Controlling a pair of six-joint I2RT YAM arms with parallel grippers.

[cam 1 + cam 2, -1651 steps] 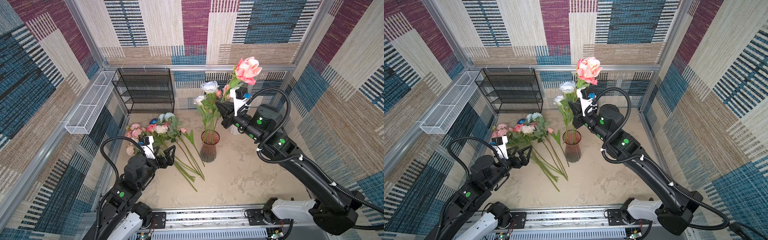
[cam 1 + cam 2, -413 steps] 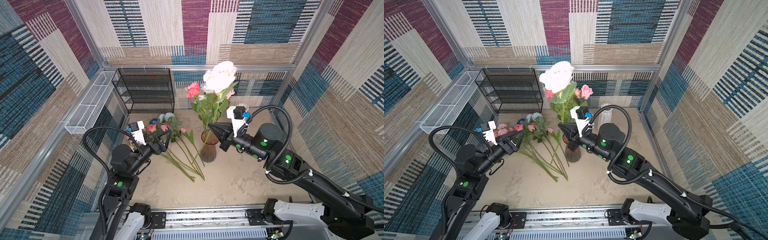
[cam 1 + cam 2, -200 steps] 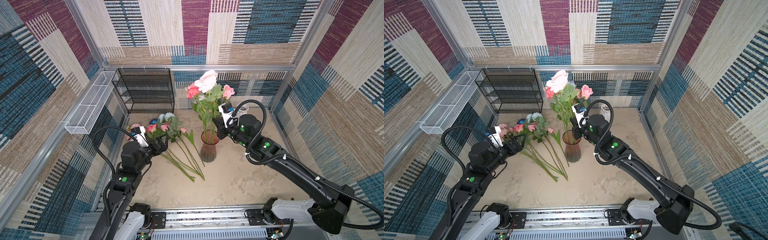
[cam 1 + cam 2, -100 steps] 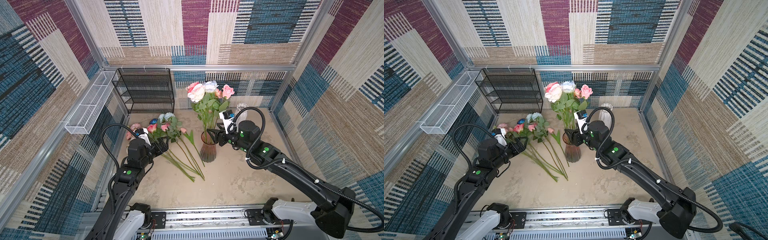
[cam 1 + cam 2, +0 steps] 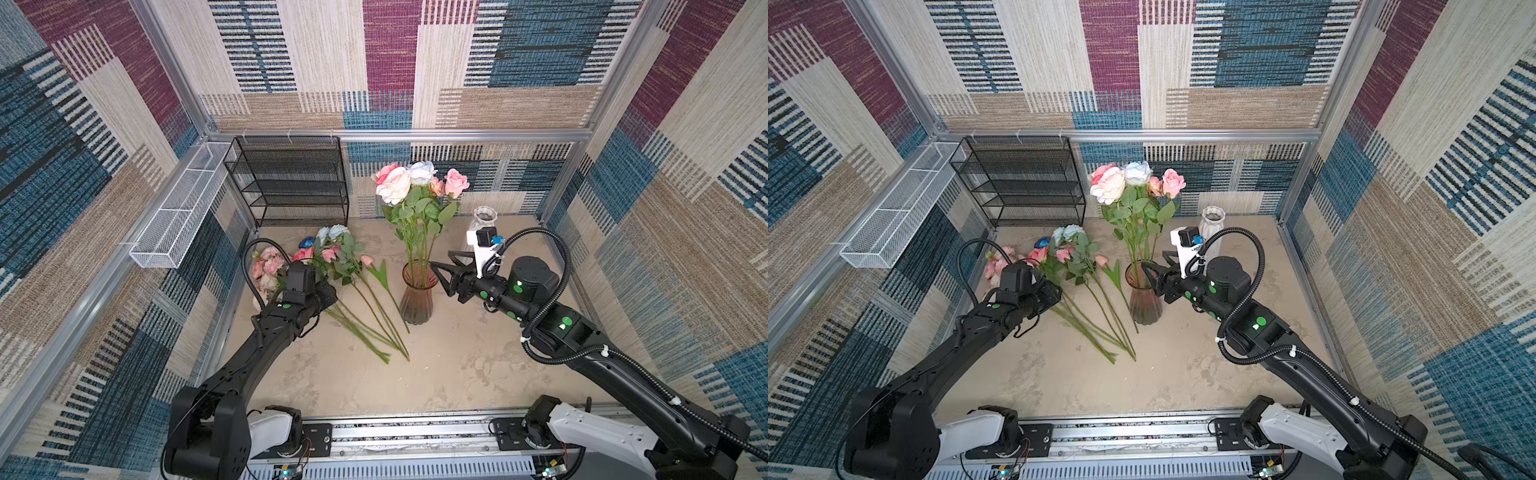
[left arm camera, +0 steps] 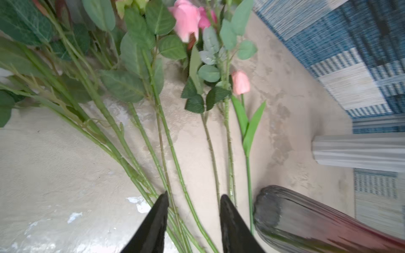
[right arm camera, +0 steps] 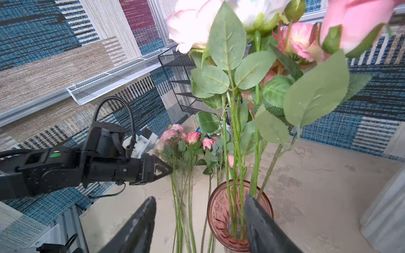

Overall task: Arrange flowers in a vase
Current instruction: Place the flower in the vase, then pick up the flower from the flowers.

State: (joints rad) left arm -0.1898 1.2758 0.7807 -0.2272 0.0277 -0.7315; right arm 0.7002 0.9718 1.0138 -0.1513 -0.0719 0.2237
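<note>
- The pink ribbed glass vase (image 5: 415, 299) stands upright near the middle of the sandy beige counter (image 5: 436, 374). A bunch of long-stemmed pink, cream and pale blue roses (image 5: 415, 195) already stands in it.
- The remaining flowers, a fan of loose green-stemmed pink and blue blooms (image 5: 349, 274), lie flat on the counter just beside the vase. The short pink tulip (image 6: 240, 82) lies nearest to it.
- The right gripper (image 5: 441, 259) sits level with the vase rim and just beside it. Its jaws are apart and hold nothing.
- The left gripper (image 6: 194, 195) is low over the loose stems. Its jaws are apart with a couple of stems running between them, and nothing is clamped.
- The step in hand looks like picking up the next flower from the pile.
- The stems lie close together and cross, so the left jaws need to shut on one stem alone, well down from the leaves.
- That stem then has to be lifted clear, tipped upright and threaded into a mouth already crowded with stems.
- The right arm would do well to clear the rim first.
</note>
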